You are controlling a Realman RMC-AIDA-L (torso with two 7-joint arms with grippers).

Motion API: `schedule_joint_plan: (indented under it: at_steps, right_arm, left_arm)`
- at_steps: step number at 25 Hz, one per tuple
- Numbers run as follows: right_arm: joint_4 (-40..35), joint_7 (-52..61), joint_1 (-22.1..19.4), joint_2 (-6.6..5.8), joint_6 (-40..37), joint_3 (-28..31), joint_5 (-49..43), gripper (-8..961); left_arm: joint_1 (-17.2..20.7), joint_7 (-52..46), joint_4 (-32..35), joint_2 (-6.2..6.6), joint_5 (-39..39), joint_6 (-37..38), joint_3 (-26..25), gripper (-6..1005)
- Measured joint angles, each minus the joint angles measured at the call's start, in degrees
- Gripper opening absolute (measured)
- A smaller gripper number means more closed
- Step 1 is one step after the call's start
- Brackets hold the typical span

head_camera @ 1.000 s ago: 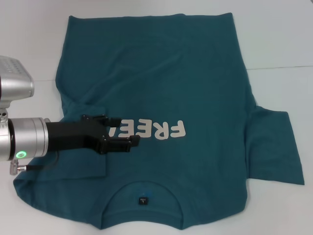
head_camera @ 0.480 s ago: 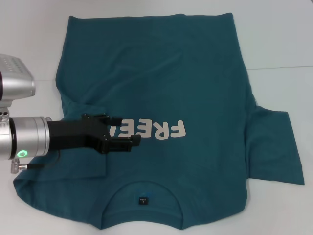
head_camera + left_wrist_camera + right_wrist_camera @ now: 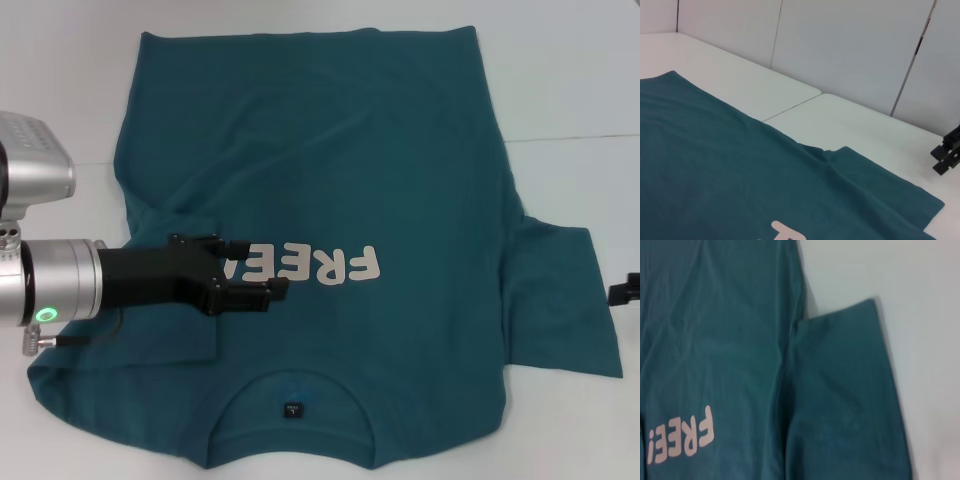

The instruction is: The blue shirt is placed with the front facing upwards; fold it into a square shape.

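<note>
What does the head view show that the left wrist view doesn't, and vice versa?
Only the head view: the left gripper over the folded-in left sleeve of the dark teal-blue cotton T-shirt, the round collar with its small dark tag, and most of the white "FREE!" lettering.

Only the left wrist view: the pale wall panels behind the white table.

Both: the shirt, its spread-out right sleeve, a bit of the lettering, the table seam, and the right gripper at the frame edge beside that sleeve.
</note>
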Motion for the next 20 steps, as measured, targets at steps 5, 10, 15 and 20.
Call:
schedule_joint_plan:
  at_steps: [5, 10, 15, 20]
  right_arm:
    - [0.7, -0.1, 0.5, 0.75, 2.1, -0.5, -0.1, 911]
    - [1.5, 0.1, 0.9, 1.05, 3.3, -2.1, -0.2, 910]
    - [2.7, 0.1, 1.3, 1.14, 5.0, -2.9, -0.3, 910]
    - [2.9, 0.1, 1.4, 1.15, 6.1, -4.5, -0.3, 910]
  left_arm:
    - [-0.1, 0.2, 0.1, -0.05, 0.0, -0.1, 0.0, 847]
    - [-0.1, 0.3, 0.5, -0.01, 0.0, -0.5, 0.4, 847]
    - [-0.1, 0.3, 0.7, 0.02, 0.0, -0.7, 0.6, 847]
    - [-0.1, 0.3, 0.7, 0.02, 0.0, -0.7, 0.6, 847]
